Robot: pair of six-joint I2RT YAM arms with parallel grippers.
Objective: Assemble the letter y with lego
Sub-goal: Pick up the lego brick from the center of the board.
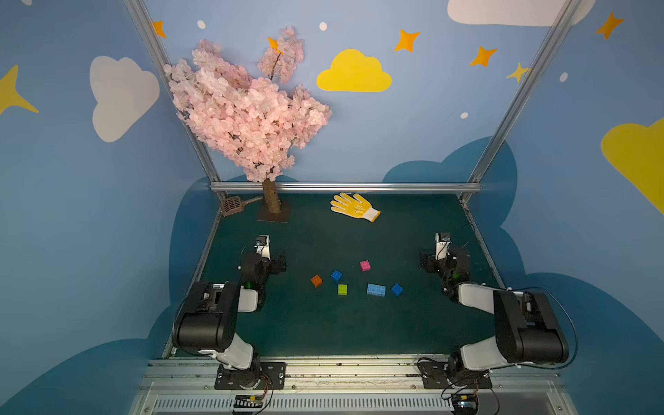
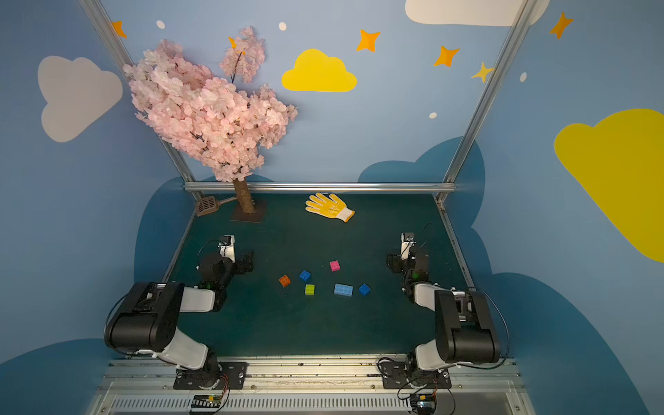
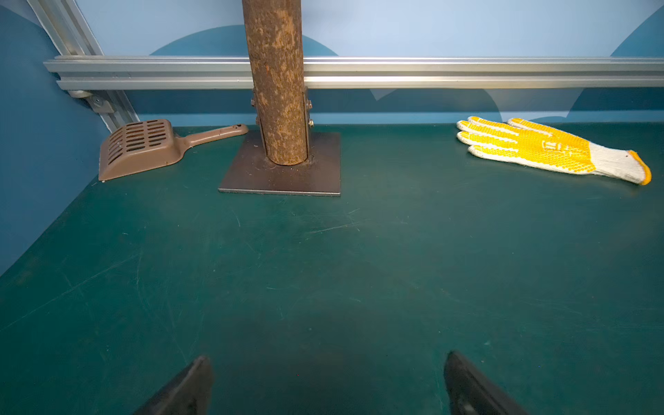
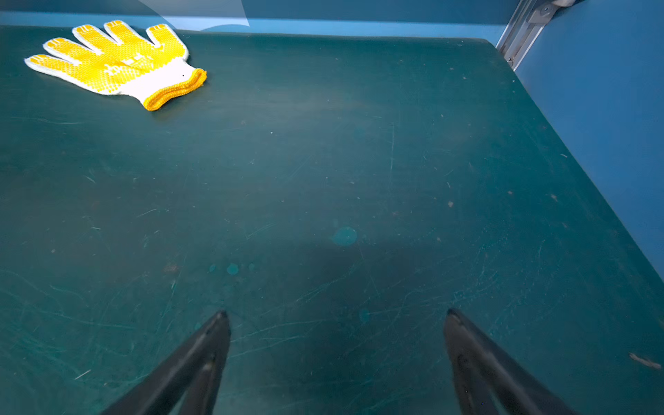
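Several loose lego bricks lie apart on the green table in both top views: orange (image 1: 316,280), dark blue (image 1: 336,275), pink (image 1: 365,265), lime green (image 1: 342,289), a longer light blue one (image 1: 376,289) and a second dark blue one (image 1: 397,289). None are joined, so no letter y is in view. My left gripper (image 1: 264,256) (image 3: 325,359) hovers left of the bricks, open and empty. My right gripper (image 1: 445,256) (image 4: 336,312) hovers to their right, also open and empty. Both wrist views face the back wall and show no bricks.
A yellow glove (image 1: 354,206) (image 3: 546,149) (image 4: 115,63) lies at the back centre. A pink blossom tree (image 1: 273,201) stands on a metal base plate (image 3: 280,179) at the back left, with a brown slotted scoop (image 3: 140,147) beside it. An aluminium rail (image 1: 345,187) bounds the back edge.
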